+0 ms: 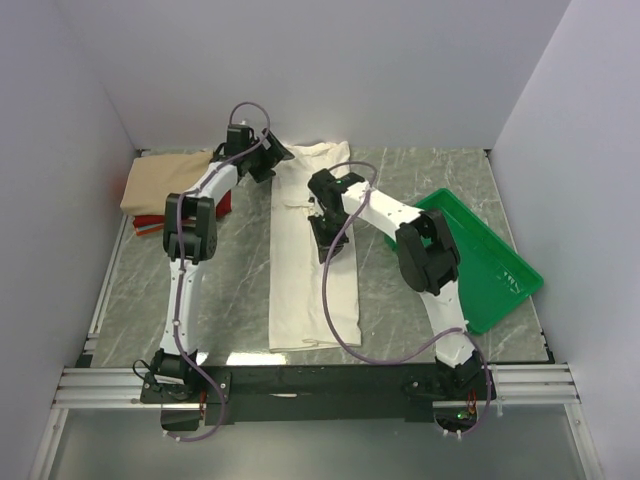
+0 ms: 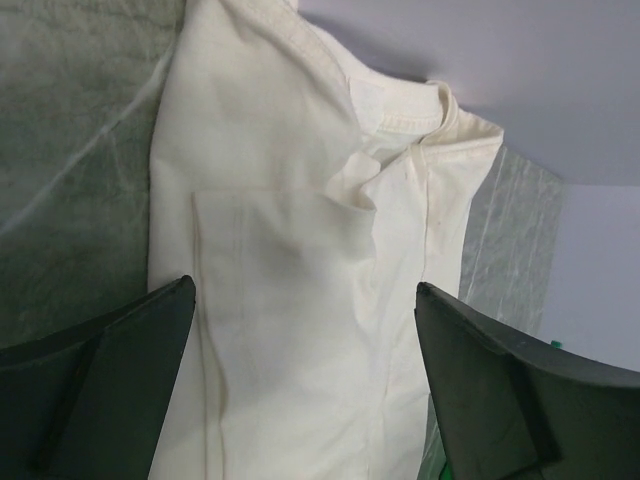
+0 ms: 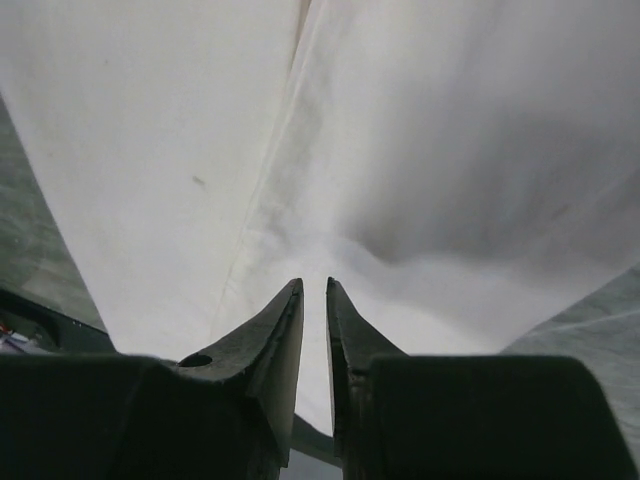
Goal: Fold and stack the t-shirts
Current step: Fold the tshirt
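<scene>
The cream t-shirt (image 1: 300, 290) lies folded lengthwise into a long strip down the table's middle, collar at the far end. My left gripper (image 1: 268, 160) is open above the collar end; in the left wrist view (image 2: 305, 290) its jaws stand wide apart over the cream t-shirt (image 2: 300, 230), holding nothing. My right gripper (image 1: 325, 240) is down on the strip's middle, towards its right edge. In the right wrist view (image 3: 314, 283) its jaws are shut to a slim gap with the tips at the cream cloth (image 3: 150, 150). The tan t-shirt (image 1: 165, 180) lies folded at the far left on the red t-shirt (image 1: 150, 228).
A green plastic tray (image 1: 490, 265) sits at an angle on the right of the marble table (image 1: 230, 290). White walls close in the back and both sides. A metal rail (image 1: 320, 380) runs along the near edge by the arm bases.
</scene>
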